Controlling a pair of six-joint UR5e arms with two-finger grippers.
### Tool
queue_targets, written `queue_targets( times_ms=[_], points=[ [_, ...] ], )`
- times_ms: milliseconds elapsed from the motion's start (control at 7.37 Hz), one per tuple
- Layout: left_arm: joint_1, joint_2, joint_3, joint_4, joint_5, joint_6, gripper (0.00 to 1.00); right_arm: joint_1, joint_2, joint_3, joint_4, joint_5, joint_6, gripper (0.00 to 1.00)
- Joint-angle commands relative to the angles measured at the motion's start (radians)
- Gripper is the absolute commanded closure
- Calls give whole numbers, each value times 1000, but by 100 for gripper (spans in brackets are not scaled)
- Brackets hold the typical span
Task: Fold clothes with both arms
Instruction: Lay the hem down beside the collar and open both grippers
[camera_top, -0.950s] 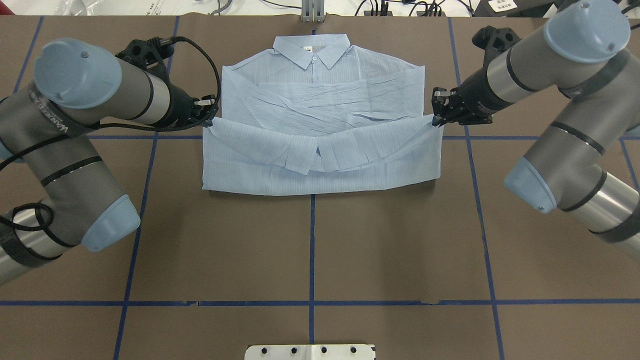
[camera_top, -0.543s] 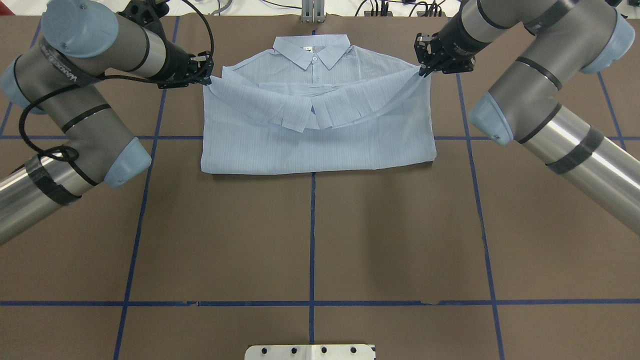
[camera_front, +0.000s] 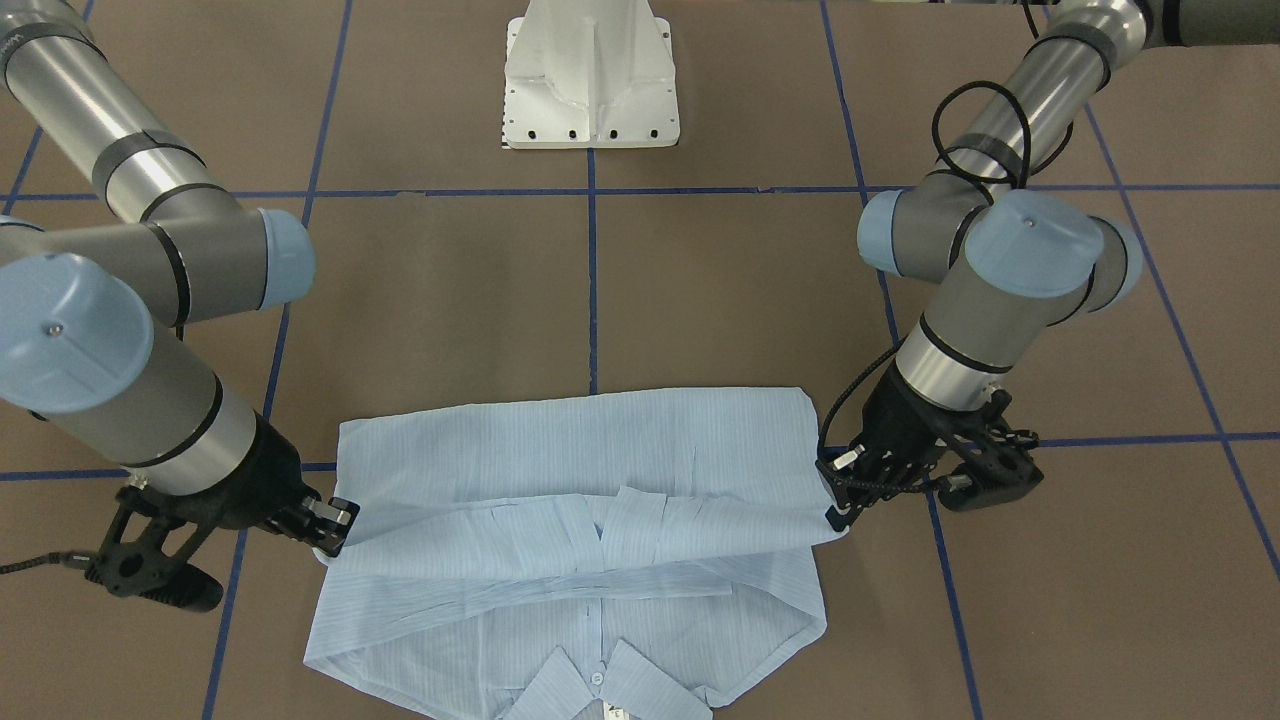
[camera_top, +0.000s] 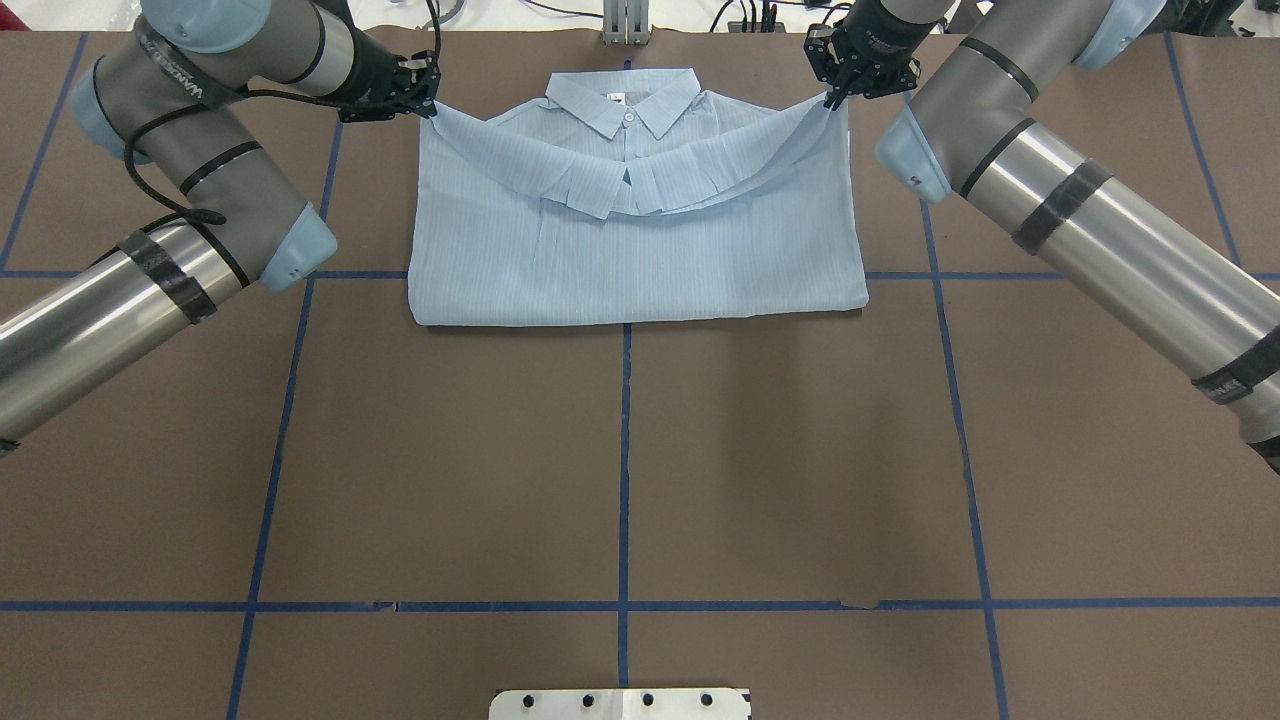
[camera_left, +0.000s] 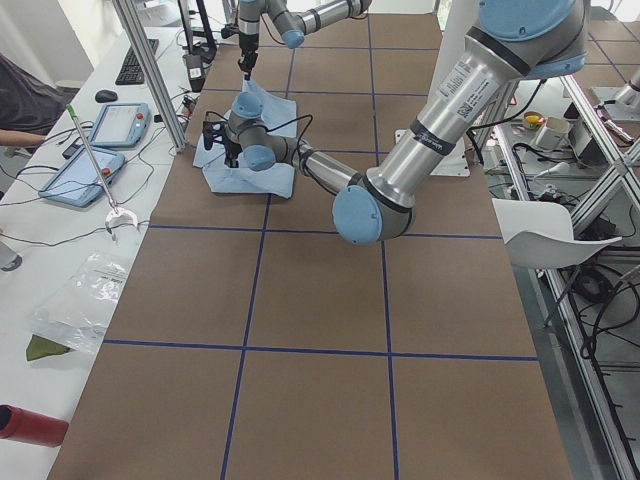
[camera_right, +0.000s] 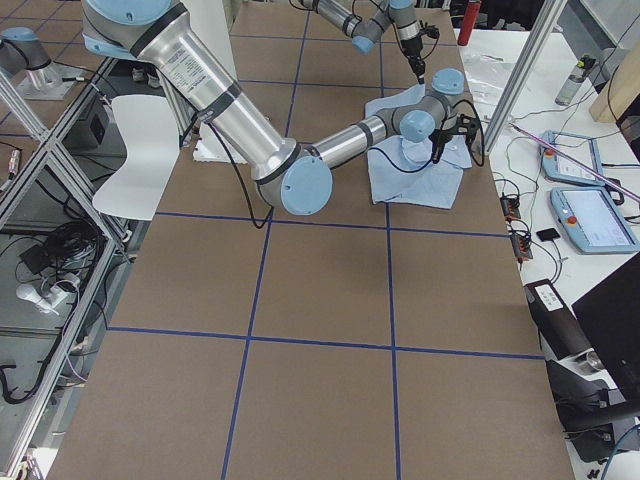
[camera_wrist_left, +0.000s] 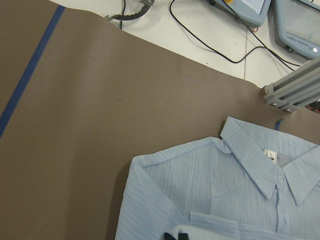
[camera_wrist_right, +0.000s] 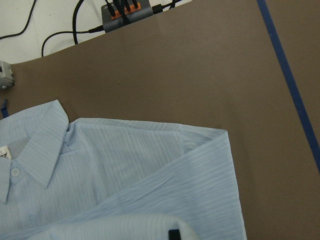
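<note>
The table is surfaced in matt brown from edge to edge, and blue tape lines are laid over it in a grid of large squares. One line is run down the middle from the near edge toward the far edge, and it is crossed by two lines parallel to those edges. A white base plate is set at the middle of the near edge. A pale blue striped shirt is spread at the middle of the far edge, collar toward that edge, straddling the farther cross line. Its lower part is doubled up over the chest, with the fold turned toward the near edge
</note>
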Motion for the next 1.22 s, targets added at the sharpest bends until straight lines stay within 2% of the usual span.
queue_targets(
  times_ms=[0,271,678,814,950,1085],
  points=[
    [-2,-23,75,-44,1,0,100,4,9,-106,72,-5,-12,100],
    [-2,-28,147,-109,2,2,100,3,8,-117,70,-8,-10,100],
    [0,-37,156,-119,7,-4,100,0,12,-115,73,-6,-9,100],
    [0,-39,155,-121,8,-10,78,-6,12,-115,72,-20,-9,41],
    [0,-39,153,-119,8,-12,32,-28,14,-109,73,-79,-7,0],
    [0,-36,152,-121,10,-20,0,-32,14,-111,73,-94,-10,0]
  ],
)
